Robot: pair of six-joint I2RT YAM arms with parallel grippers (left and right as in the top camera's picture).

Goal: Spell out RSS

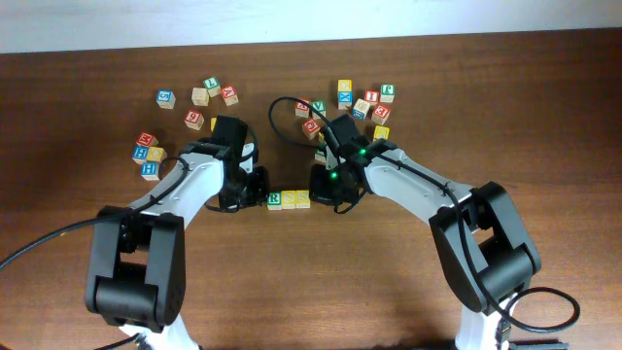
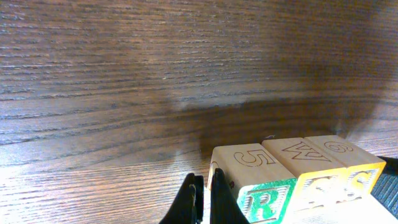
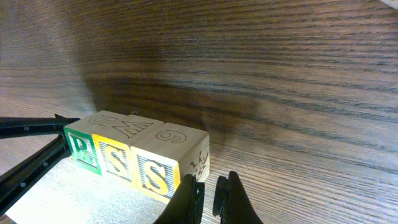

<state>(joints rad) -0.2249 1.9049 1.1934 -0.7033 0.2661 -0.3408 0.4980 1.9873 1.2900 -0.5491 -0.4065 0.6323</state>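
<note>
Three wooden cubes stand touching in a row on the table and read R, S, S. The green-and-white R cube (image 1: 274,199) (image 2: 264,202) (image 3: 81,149) is at the left. The two yellow S cubes (image 1: 290,199) (image 1: 303,198) (image 3: 115,158) (image 3: 155,174) follow on its right, and also show in the left wrist view (image 2: 314,186) (image 2: 360,177). My left gripper (image 1: 260,194) (image 2: 205,190) is shut and empty, right beside the R cube's left side. My right gripper (image 1: 319,192) (image 3: 209,186) is shut and empty, just beside the last S cube's right end.
Loose cubes with red, blue, green and yellow faces lie in groups at the back left (image 1: 199,95), far left (image 1: 148,156) and back right (image 1: 362,102). A black cable (image 1: 282,117) loops behind the right gripper. The wooden table (image 1: 321,282) runs toward the front.
</note>
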